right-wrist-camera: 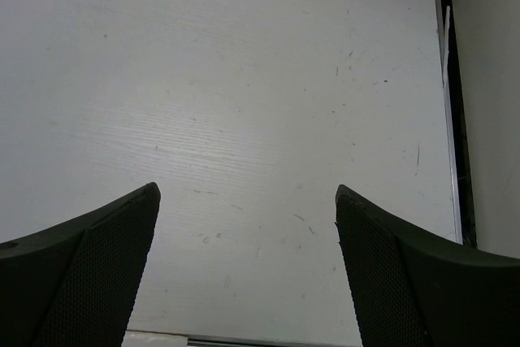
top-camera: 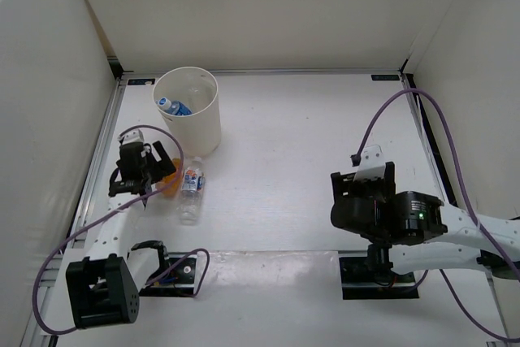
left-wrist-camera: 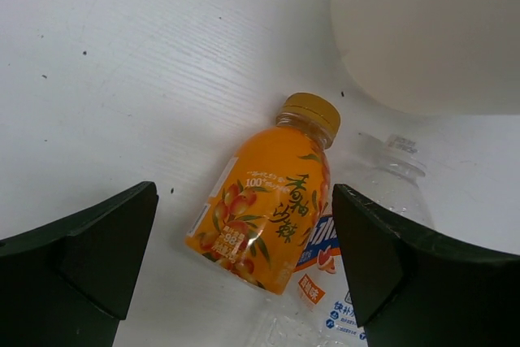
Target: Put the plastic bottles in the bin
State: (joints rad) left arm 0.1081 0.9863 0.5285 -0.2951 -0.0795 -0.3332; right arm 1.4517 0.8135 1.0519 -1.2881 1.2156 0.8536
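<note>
Worktop (top-camera: pixel 309 136): white and flat; it carries the bin and two loose bottles on its left half.
Bin (top-camera: pixel 203 123): stands upright at the far left of the worktop, rim up. In the left wrist view its wall fills the upper right corner.
Blue-label bottle (top-camera: pixel 171 107): lies inside the bin, against the left part of the wall.
Orange bottle (left-wrist-camera: pixel 264 209): lies on its side on the worktop, just in front of the bin, with its yellow cap (left-wrist-camera: pixel 313 111) pointing toward the bin.
Labelled clear bottle (left-wrist-camera: pixel 382 201): lies on its side directly beside the orange bottle, on the side toward the worktop centre, neck toward the bin. Its white-blue-red label shows at the orange bottle's edge. Whether the two bottles touch cannot be told.
Left fingers (left-wrist-camera: pixel 81 258): spread wide. The orange bottle lies between them with a gap on each side, and neither finger contacts it. Height above the worktop cannot be told.
Right fingers (right-wrist-camera: pixel 73 266): spread wide over bare worktop on the right half, well apart from the bin and bottles; nothing is between them.
</note>
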